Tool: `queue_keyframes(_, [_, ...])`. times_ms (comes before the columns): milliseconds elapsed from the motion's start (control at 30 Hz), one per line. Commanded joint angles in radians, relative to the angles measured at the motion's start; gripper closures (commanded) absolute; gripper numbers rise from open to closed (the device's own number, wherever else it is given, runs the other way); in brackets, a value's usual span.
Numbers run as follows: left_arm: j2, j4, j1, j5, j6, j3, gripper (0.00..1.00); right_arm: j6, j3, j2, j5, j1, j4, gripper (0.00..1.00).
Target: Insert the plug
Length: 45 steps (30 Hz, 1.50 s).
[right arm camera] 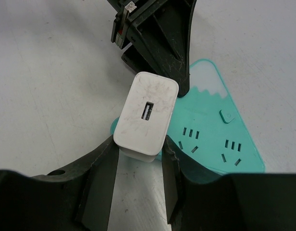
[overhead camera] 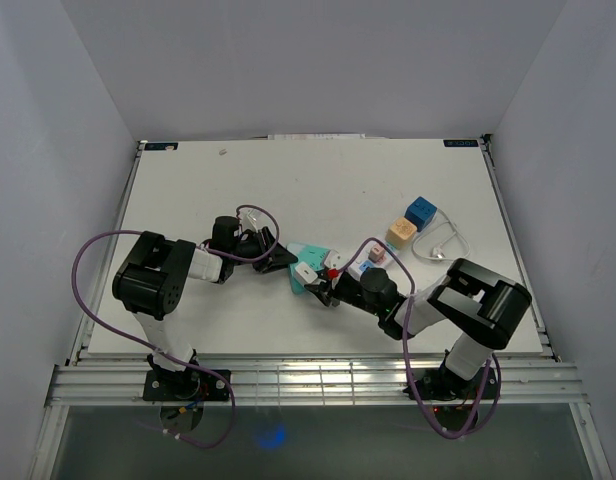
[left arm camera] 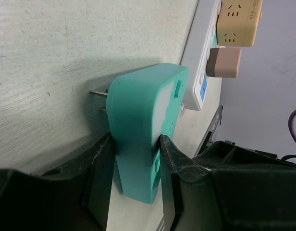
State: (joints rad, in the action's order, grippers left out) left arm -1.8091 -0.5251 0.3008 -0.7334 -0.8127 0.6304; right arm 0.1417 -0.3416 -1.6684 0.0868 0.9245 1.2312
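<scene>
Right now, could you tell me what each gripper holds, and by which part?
Left gripper: teal socket adapter, front and back faces. Right gripper: white USB charger, opposite sides.

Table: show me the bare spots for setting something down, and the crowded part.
Bare: the far strip of table behind the teal adapter, and the near patch before it. Crowded: centre-right, with charger, power strip, tan cube, blue cube and cable.

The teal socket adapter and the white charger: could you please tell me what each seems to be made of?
The teal socket adapter looks like moulded plastic, smooth satin, with rounded edges and soft highlights; its prongs look like bare metal. The white charger is probably matte plastic, its face scuffed with grey marks.
</scene>
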Motion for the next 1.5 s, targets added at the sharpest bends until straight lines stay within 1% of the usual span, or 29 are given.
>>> queue_keyframes(0, [-0.027, 0.172, 0.021, 0.094, 0.061, -0.040, 0.64, 0.002, -0.007, -0.001, -0.082, -0.006, -0.102, 0.79])
queue_keyframes(67, [-0.029, 0.172, 0.021, 0.092, 0.063, -0.038, 0.64, -0.002, -0.008, 0.013, -0.082, -0.006, -0.105, 0.71])
queue_keyframes(100, [-0.033, 0.172, 0.021, 0.089, 0.063, -0.037, 0.64, -0.013, -0.010, 0.024, -0.082, -0.004, -0.108, 0.63])
queue_keyframes(167, [-0.038, 0.172, 0.021, 0.085, 0.066, -0.032, 0.64, -0.024, -0.014, 0.035, -0.082, -0.006, -0.114, 0.55])
queue_keyframes(200, [-0.041, 0.172, 0.021, 0.081, 0.067, -0.029, 0.64, -0.025, -0.014, 0.047, -0.082, -0.006, -0.110, 0.48])
queue_keyframes(233, [-0.050, 0.172, 0.023, 0.072, 0.069, -0.023, 0.64, -0.027, -0.011, 0.055, -0.116, -0.006, -0.102, 0.45])
queue_keyframes(300, [-0.062, 0.172, 0.021, 0.063, 0.069, -0.018, 0.64, -0.028, 0.006, 0.076, -0.119, -0.007, -0.073, 0.40])
queue_keyframes(433, [-0.072, 0.172, 0.018, 0.057, 0.073, -0.012, 0.64, -0.027, 0.013, 0.102, -0.113, -0.007, -0.058, 0.34])
queue_keyframes(567, [-0.065, 0.180, 0.018, 0.061, 0.079, -0.012, 0.64, -0.027, 0.013, 0.124, -0.102, -0.006, -0.049, 0.31])
queue_keyframes(667, [-0.067, 0.181, 0.018, 0.063, 0.080, -0.011, 0.64, -0.027, 0.016, 0.142, -0.098, -0.007, -0.049, 0.24])
queue_keyframes(767, [-0.068, 0.183, 0.018, 0.060, 0.080, -0.009, 0.64, -0.027, 0.029, 0.182, -0.094, -0.007, -0.042, 0.22])
queue_keyframes(800, [-0.068, 0.182, 0.017, 0.060, 0.079, -0.009, 0.64, -0.027, 0.035, 0.196, -0.060, -0.007, -0.045, 0.22])
queue_keyframes(967, [-0.068, 0.181, 0.017, 0.060, 0.079, -0.009, 0.64, -0.004, 0.053, 0.278, -0.041, -0.007, -0.070, 0.21])
queue_keyframes(1033, [-0.071, 0.181, 0.017, 0.055, 0.078, -0.006, 0.64, -0.002, 0.053, 0.289, -0.026, -0.007, -0.075, 0.23])
queue_keyframes(1067, [-0.073, 0.181, 0.017, 0.055, 0.079, -0.008, 0.64, -0.002, 0.050, 0.295, -0.021, -0.007, -0.076, 0.30])
queue_keyframes(1133, [-0.070, 0.181, 0.017, 0.055, 0.079, -0.008, 0.64, -0.011, 0.039, 0.291, -0.021, -0.007, -0.090, 0.40])
queue_keyframes(1167, [-0.068, 0.181, 0.017, 0.057, 0.078, -0.009, 0.64, -0.011, 0.026, 0.286, -0.019, -0.006, -0.098, 0.49])
queue_keyframes(1267, [-0.064, 0.181, 0.017, 0.057, 0.079, -0.011, 0.64, -0.016, 0.004, 0.269, -0.012, -0.007, -0.116, 0.63])
queue_keyframes(1367, [-0.065, 0.181, 0.017, 0.058, 0.079, -0.009, 0.64, -0.022, -0.008, 0.251, -0.006, -0.006, -0.131, 0.70])
queue_keyframes(1467, [-0.067, 0.181, 0.017, 0.055, 0.078, -0.009, 0.64, -0.024, -0.019, 0.236, -0.004, -0.007, -0.136, 0.73])
